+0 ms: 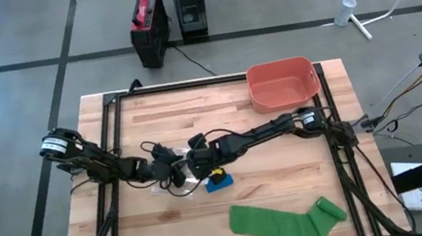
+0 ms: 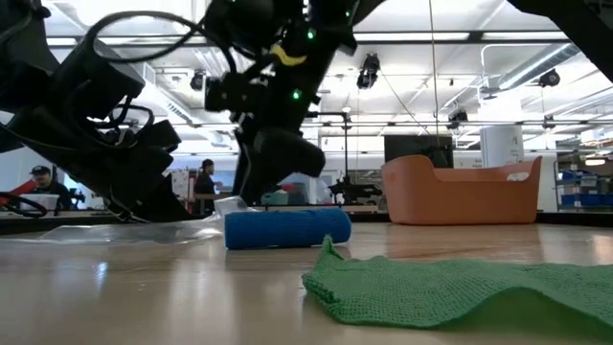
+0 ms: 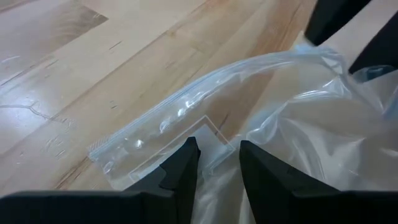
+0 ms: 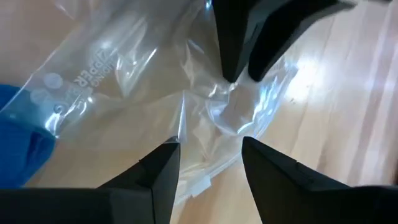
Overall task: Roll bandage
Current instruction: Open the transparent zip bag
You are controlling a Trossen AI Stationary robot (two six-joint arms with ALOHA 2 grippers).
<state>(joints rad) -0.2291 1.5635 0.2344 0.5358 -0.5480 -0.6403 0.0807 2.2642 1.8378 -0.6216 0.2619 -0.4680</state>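
Near the table [image 1: 300,163] centre, the plastic bag [image 3: 249,124] is under the left gripper's parted fingers; the right gripper [image 4: 208,155] is parted over it; slippage is risked, film being slick

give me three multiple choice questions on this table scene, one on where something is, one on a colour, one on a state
1. Where does the orange bin sit on the table?
A. at the far edge on the right arm's side
B. at the near edge on the left arm's side
C. dead centre

2. What colour is the flat bandage at the near edge?
A. white
B. green
C. red

3. How is the blue roll lying?
A. standing on end
B. on its side on the tabletop
C. inside the orange bin

Answers:
1. A, the high view shows the bin at the far edge, beside the right arm's base.
2. B, both the high and low views show it green.
3. B, the low view shows it lying lengthwise on the wood, beside the clear zipper bag that the left claw and right claw are working at.
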